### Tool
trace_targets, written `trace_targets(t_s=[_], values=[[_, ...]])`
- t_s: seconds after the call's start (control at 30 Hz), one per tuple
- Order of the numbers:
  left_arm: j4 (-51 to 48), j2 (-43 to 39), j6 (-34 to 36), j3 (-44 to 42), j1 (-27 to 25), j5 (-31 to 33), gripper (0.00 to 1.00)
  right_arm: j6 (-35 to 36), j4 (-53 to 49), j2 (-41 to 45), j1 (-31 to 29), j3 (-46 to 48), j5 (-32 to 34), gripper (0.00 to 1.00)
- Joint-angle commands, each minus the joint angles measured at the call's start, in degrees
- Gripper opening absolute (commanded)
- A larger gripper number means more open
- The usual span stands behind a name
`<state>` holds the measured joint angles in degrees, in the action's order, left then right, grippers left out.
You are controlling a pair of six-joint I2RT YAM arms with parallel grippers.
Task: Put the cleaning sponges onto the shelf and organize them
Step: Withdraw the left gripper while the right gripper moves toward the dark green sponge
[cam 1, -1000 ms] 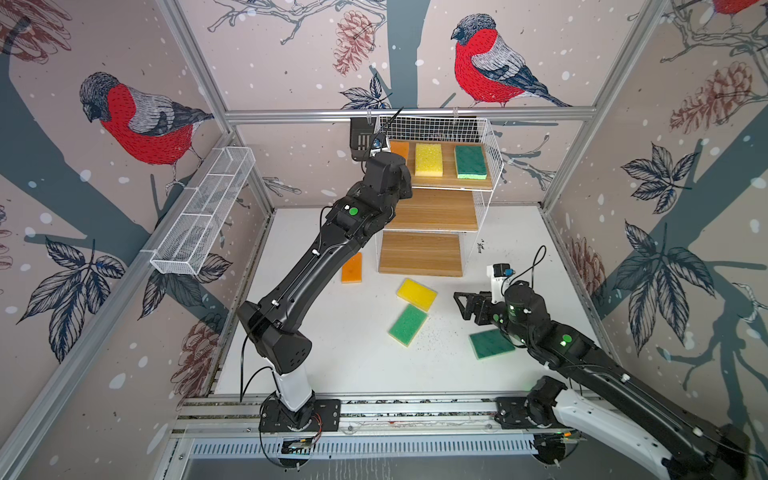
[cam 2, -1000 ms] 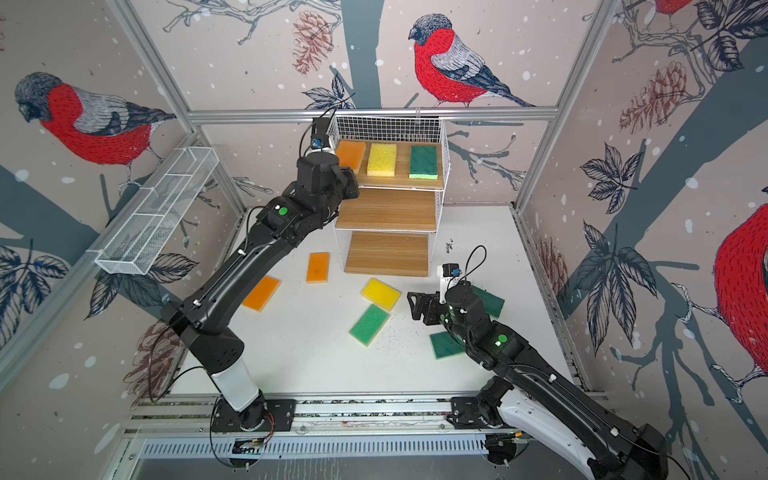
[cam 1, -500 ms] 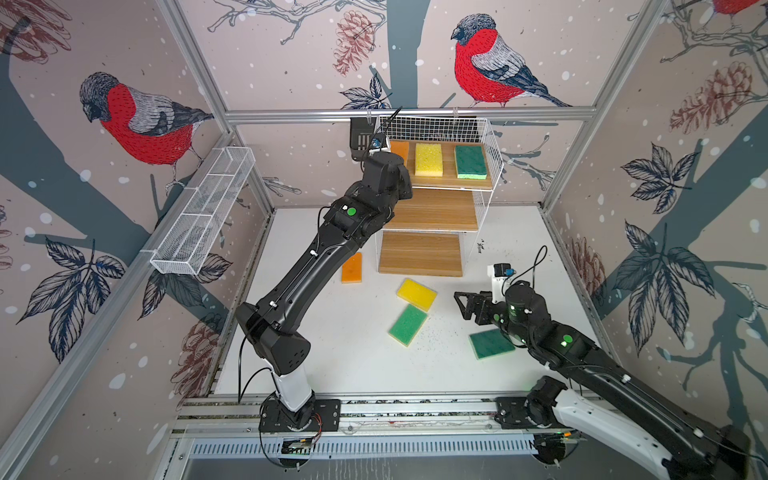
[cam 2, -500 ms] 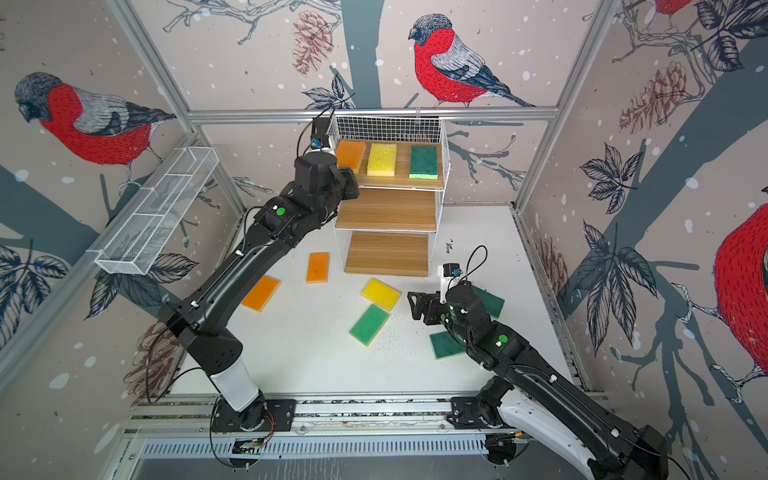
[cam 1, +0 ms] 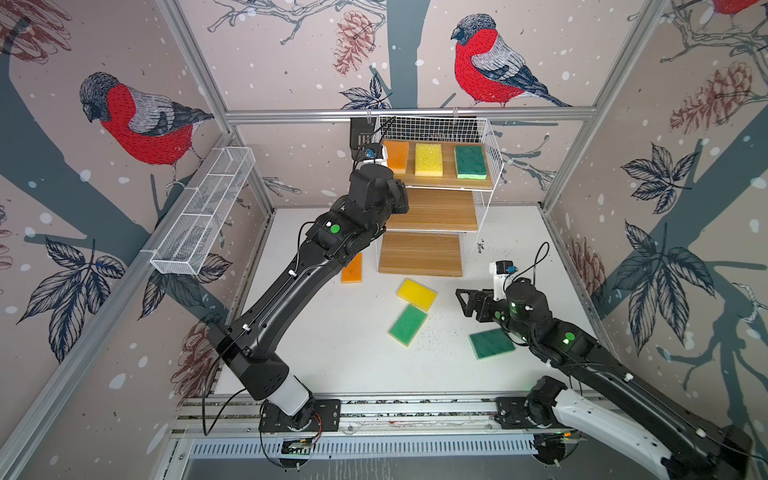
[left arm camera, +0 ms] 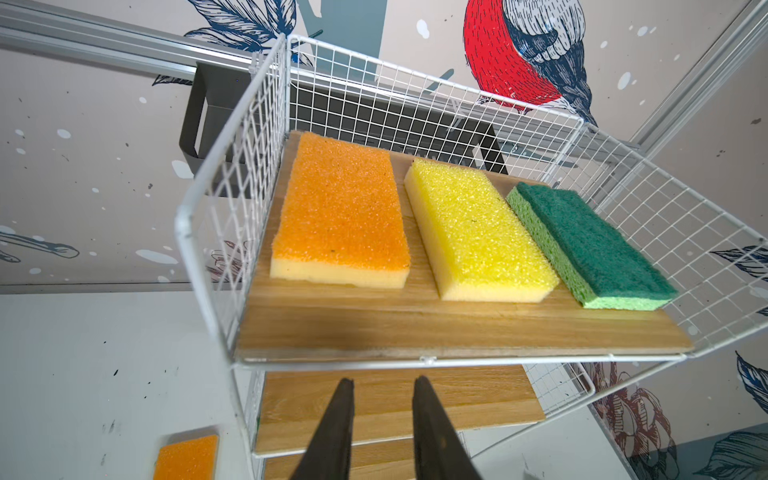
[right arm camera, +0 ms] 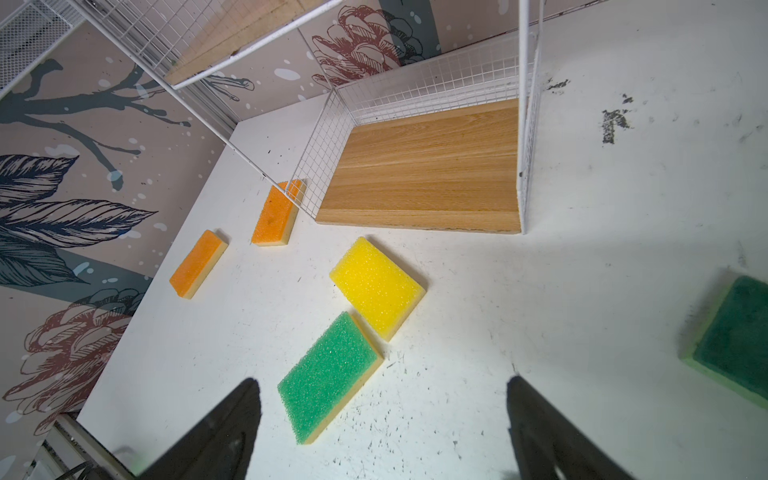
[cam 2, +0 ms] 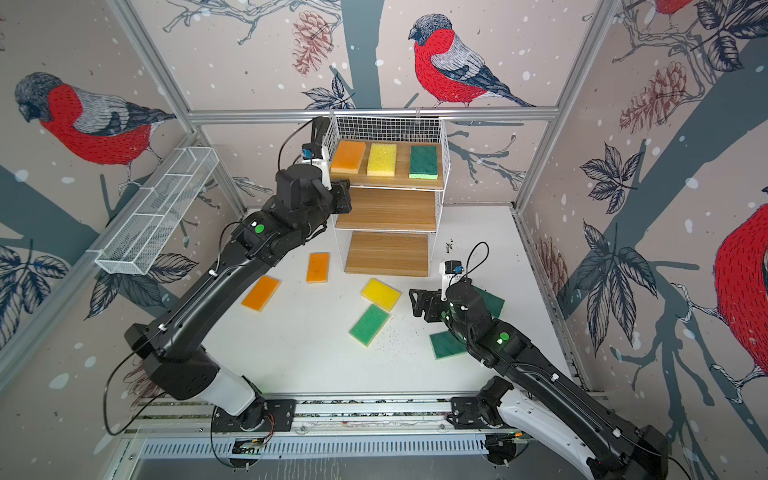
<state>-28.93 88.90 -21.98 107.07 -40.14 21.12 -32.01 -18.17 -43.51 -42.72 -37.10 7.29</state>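
At the left of the white table (cam 2: 299, 357) the leftmost orange sponge (cam 2: 261, 293) lies flat. A second orange sponge (cam 2: 318, 267) lies to its right, just beside the left wire wall of the shelf (cam 2: 388, 126). The left gripper (left arm camera: 383, 380) hangs well above both, at the near left corner of the shelf's top board (left arm camera: 415, 328). Its jaws stand a narrow slit apart with nothing between them.

Just beyond its tips, farther back on that board, lie three sponges side by side without touching. From left to right they are the shelved orange sponge (left arm camera: 340, 212), the shelved yellow sponge (left arm camera: 478, 232) and the shelved green sponge (left arm camera: 590, 245). The orange one is closest to the gripper, and none of them touches it.

On the table near the shelf's lowest board, the loose yellow sponge (cam 2: 380, 294) and the light green sponge (cam 2: 369, 325) lie just beside each other. The right gripper (right arm camera: 382, 381) hovers just right of these two, jaws spread wide and empty. In the right wrist view the light green sponge lies just ahead of the fingers.

A dark green sponge (cam 2: 446, 344) lies on the near side of that gripper. A far dark green sponge (cam 2: 492, 301) shows partly behind its wrist.
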Motion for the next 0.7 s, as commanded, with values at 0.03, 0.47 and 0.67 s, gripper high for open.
trace_targets(t_s=[0.03,0.47,0.67], values=[[3.1,-4.2,1.2,-4.9,0.0,-0.8,0.30,-1.7,-1.5,-0.7,0.0,-1.5,2.3,0.92],[4.6,-18.6,1.3,-24.8,0.0,0.5,0.43,-9.8,-9.5,-1.3,0.0,-3.0,8.0,0.92],[3.8,-21.1,1.3,-30.9,0.0,1.6,0.47,-12.9,-13.6,-0.5,0.3,-2.9,9.6,0.92]])
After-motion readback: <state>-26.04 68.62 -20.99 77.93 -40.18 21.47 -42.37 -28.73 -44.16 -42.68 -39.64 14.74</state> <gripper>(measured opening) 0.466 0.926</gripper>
